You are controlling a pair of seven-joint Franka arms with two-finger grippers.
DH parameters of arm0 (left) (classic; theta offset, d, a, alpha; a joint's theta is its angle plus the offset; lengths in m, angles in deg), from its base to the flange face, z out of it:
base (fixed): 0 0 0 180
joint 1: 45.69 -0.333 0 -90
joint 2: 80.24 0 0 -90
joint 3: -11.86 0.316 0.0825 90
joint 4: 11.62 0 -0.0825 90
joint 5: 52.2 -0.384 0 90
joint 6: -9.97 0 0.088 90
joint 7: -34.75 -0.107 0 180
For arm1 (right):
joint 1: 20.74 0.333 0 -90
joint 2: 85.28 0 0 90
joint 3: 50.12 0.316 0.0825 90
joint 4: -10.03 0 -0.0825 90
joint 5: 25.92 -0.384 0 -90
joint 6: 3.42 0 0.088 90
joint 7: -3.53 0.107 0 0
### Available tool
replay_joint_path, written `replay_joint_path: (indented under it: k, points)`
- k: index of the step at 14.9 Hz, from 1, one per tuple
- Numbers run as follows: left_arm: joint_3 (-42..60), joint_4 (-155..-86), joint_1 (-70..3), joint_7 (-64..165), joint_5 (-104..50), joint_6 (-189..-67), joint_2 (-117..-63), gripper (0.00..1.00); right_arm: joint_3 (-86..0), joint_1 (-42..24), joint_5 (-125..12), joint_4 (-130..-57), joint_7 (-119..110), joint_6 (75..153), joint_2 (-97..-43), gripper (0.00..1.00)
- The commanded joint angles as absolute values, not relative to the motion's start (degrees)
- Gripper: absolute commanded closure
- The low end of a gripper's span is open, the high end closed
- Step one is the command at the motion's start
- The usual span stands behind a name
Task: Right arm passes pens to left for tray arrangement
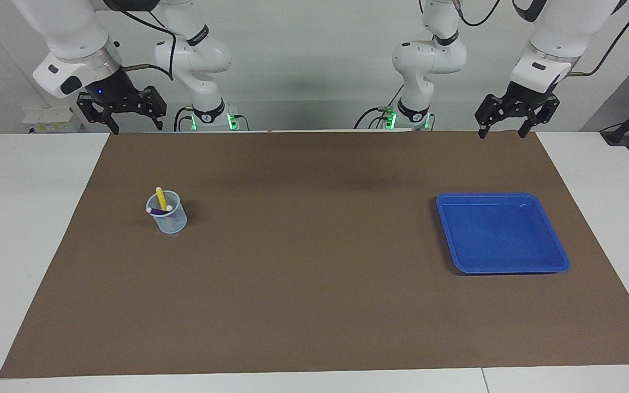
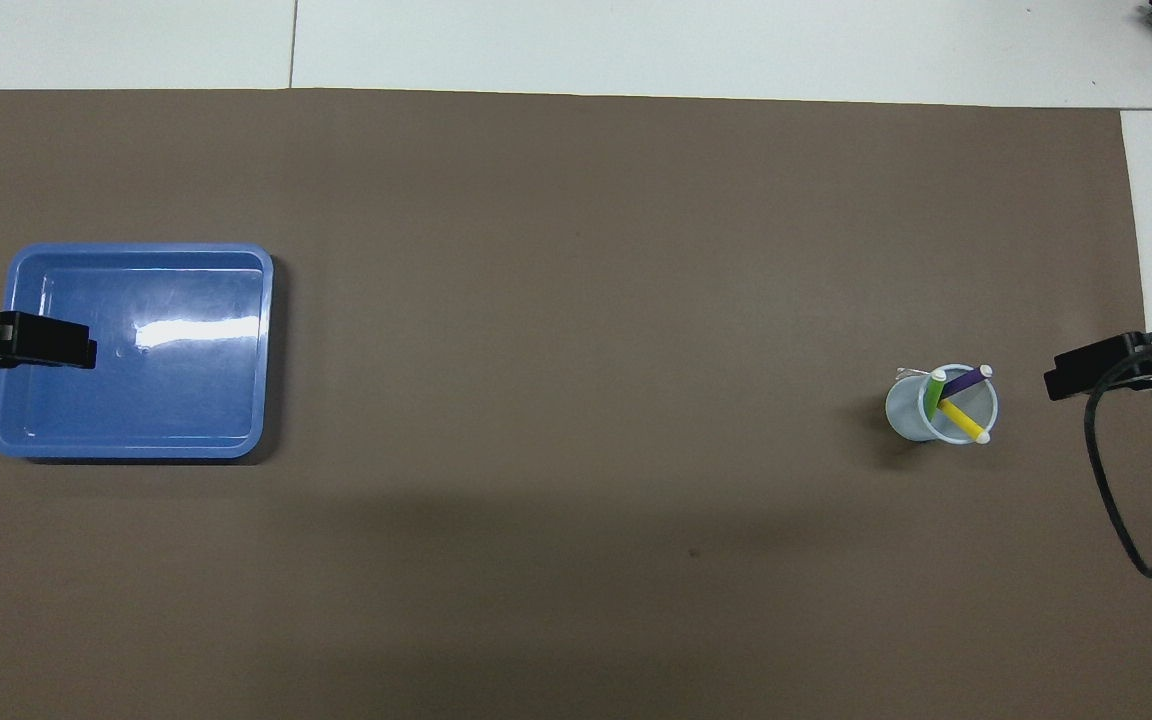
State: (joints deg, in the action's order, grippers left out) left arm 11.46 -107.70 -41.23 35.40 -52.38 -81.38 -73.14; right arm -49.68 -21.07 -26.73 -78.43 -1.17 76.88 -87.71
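Facing view: right gripper (image 1: 135, 123) hung raised at the mat's (image 1: 314, 284) robot-side edge, fingers spread, empty. Left gripper (image 1: 503, 128) likewise raised, spread, empty. Pens (image 1: 162, 201) stood in a translucent cup (image 1: 168, 218) toward the right arm's end; blue tray (image 1: 557, 256) toward the left arm's end.

Overhead view: green, purple and yellow pens (image 2: 958, 398) leaned in the cup (image 2: 904, 412). Tray (image 2: 136, 445) held nothing.

Pens' (image 2: 958, 396) lower ends hidden inside cup (image 1: 168, 219); both arms cut off by overhead view's edges.
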Motion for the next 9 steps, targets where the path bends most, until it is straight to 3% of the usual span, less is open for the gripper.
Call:
replay_joint_path:
  k: [1,9]
  points:
    - [12.04,-109.18,-40.33,34.84,-52.73,-80.99,-71.54,0.0,-49.51,-21.18,-27.24,-78.56,-1.83,75.86,-88.27,0.0]
    - [12.04,-109.18,-40.33,34.84,-52.73,-81.08,-71.54,0.0,-49.42,-21.27,-27.24,-84.35,-2.09,82.7,-88.27,0.0]
